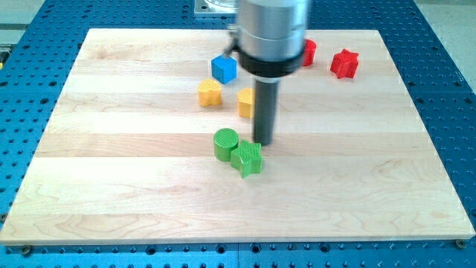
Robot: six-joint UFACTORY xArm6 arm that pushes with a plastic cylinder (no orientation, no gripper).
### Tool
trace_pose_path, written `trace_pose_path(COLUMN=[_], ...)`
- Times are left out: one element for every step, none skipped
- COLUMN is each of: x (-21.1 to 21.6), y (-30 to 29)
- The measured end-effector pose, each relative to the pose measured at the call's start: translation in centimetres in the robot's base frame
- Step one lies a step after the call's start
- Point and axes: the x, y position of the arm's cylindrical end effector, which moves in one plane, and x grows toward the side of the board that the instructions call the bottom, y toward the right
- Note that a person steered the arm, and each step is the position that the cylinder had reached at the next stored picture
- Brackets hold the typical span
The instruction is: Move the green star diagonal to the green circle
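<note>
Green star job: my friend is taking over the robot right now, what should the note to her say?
My tip sits just above the green star, toward the view's top, and right of the green circle.
The star touches the circle, lying below it and to its right, so it looks roughly diagonal already.
Left: check the placement, nudge only if needed.
Blue cube, yellow blocks and red blocks lie nearer the view's top.

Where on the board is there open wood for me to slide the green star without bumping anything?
Open wood: the whole strip below the green star and green circle, plus both side margins. Crowded: above them, where my tip sits beside the star, with two yellow blocks, the blue cube and red blocks beyond.
</note>
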Motion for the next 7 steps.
trace_pose_path(x=[-3.1, -1.1, 3.5, 6.2, 6.9, 7.4, 9.4], y=[3.5, 2.4, 0.1, -3.6, -7.5, -7.2, -12.4])
